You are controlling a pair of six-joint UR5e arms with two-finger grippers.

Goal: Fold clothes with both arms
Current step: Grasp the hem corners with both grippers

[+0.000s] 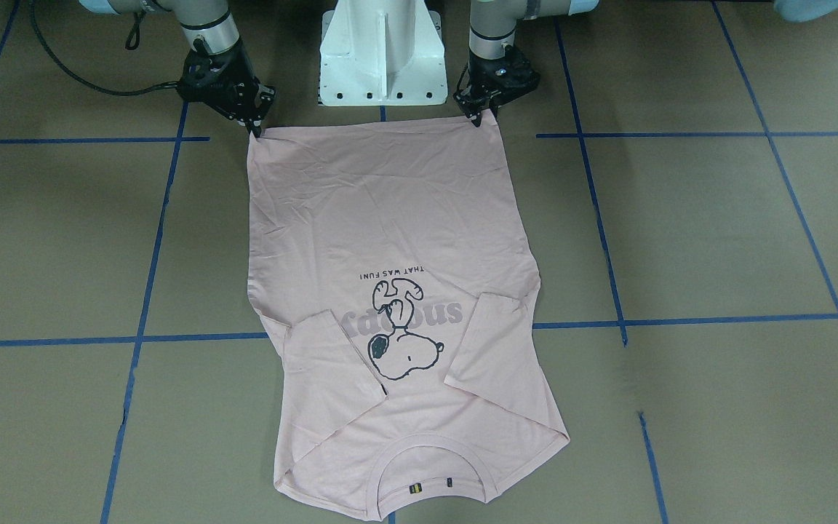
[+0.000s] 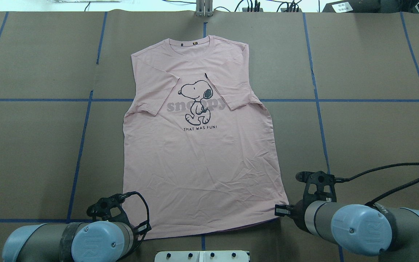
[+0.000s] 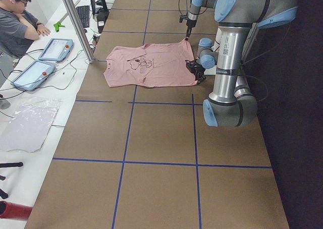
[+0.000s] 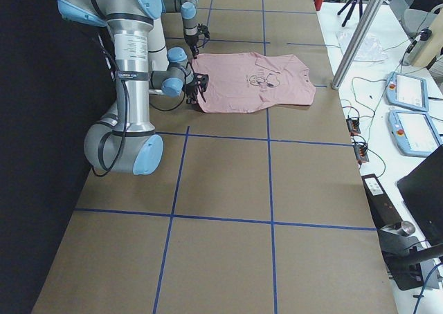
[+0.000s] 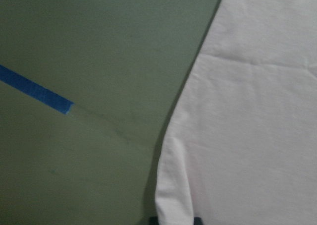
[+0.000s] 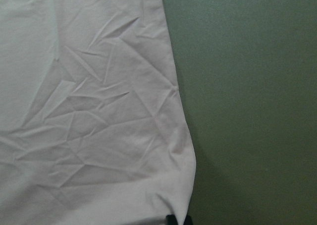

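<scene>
**Overhead exterior view: one hem corner pinched, jaws closing on the other, long fold to the collar ahead**

We see the pale pink T-shirt (image 2: 198, 163) lying flat and print-up on the table (image 2: 358, 127), with its sleeves (image 2: 155, 91) turned in over the chest. Its hem (image 2: 209, 225) runs from one pair of jaws across to the other. The collar (image 2: 195, 44) lies at the far end, well ahead of both.

As far as the front-facing view shows, the left gripper (image 1: 477, 118) is closing its jaws on one hem corner. The right gripper (image 1: 254, 131) has its jaws closed on the other. Each wrist view shows a corner of cloth running right down to the fingertips.

We judge the step in hand to be the lengthwise fold, carrying the hem forward onto the collar. To do it well, we would raise both corners together and level, only high enough for the cloth behind the jaws to peel off the table. We would keep the hem lightly taut between the jaws so it does not sag in the middle.

The two arms should travel forward at the same pace, or the fold line will skew. We would also watch that the trailing cloth does not drag the tucked sleeves open.
</scene>
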